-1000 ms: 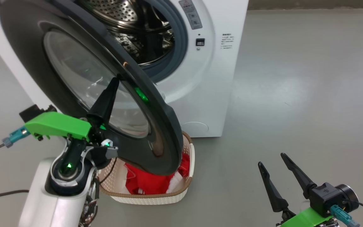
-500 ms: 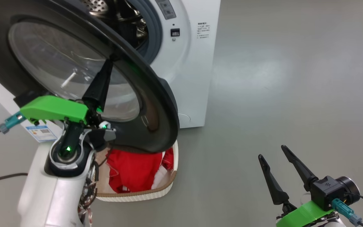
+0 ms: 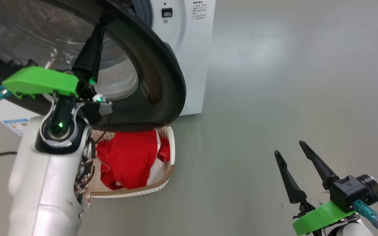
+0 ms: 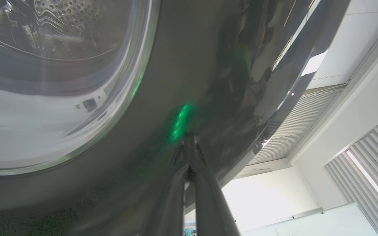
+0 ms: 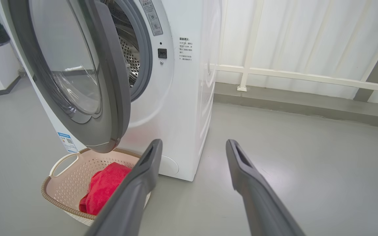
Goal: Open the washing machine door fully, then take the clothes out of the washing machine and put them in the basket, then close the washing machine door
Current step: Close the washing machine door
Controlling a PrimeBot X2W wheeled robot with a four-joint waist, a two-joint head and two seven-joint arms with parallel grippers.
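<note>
The left gripper, fingers pinched together, pushes the round black-rimmed glass door nearer the white washing machine than before, closing it; the red clothes lie in the cream perforated basket before the machine, the right gripper wide and empty.

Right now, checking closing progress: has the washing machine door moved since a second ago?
Yes: against the washing machine, the washing machine door has swung toward shut, covering its opening.

closed pincer on door rim, glass window
</note>
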